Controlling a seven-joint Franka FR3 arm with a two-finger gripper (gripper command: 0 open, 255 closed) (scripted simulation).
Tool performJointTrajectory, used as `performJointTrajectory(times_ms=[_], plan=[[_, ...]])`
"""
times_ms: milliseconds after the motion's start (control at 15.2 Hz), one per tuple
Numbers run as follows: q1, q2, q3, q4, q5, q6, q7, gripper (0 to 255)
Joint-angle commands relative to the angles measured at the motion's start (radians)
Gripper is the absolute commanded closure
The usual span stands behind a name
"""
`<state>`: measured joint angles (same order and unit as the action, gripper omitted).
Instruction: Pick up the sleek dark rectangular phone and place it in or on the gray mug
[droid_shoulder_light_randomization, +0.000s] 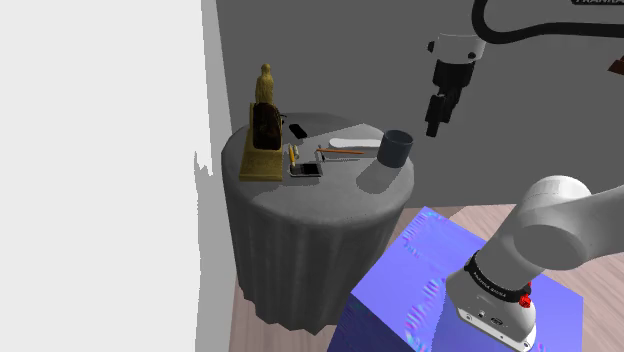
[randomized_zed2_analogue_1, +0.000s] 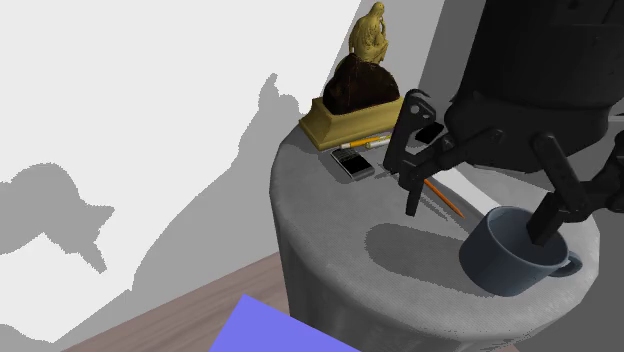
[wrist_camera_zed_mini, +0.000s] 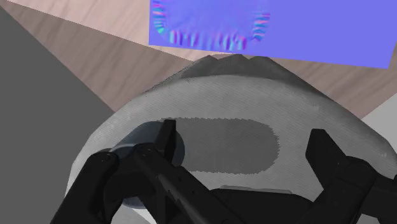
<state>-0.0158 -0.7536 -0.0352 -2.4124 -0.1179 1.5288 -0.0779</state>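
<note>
A: Logged largest first. Round table (droid_shoulder_light_randomization: 300, 230), draped grey; on it a gold statue (droid_shoulder_light_randomization: 264, 135) on a block base, toward the shoulder view's left.
B: Confirmed. Next down?
A: Gripper (droid_shoulder_light_randomization: 434, 128), hanging high near the table's right edge in the shoulder view. Fingers (wrist_camera_zed_mini: 165, 143) spread wide, clasping nothing; same reading from the wrist view.
B: Then the dark grey mug (droid_shoulder_light_randomization: 397, 148), upright, close by the gripper: lower and a little to its left.
A: Smallest: phone (droid_shoulder_light_randomization: 297, 129), taken to be the silver-edged, dark-faced device lying flat by the statue's base. Well apart from the gripper, leftward across the table, past the mug.
B: Long axis?
A: Seems to run across the shoulder view, slightly slanted; too small to fix. Worth rechecking before setting the fingers across the short side.
B: Caution: all-dark slab just right of the statue, also dark-faced. Easily mistaken for the target. Single arm, so no choice of reach.
</note>
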Motion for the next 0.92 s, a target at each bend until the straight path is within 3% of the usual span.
performJointTrajectory(times_ms=[0,858], plan=[[0.0,0.0,0.0,0.0,0.0,0.0,0.0,0],[0.14,0.387,-0.064,0.05,-0.001,0.429,-0.343,0]])
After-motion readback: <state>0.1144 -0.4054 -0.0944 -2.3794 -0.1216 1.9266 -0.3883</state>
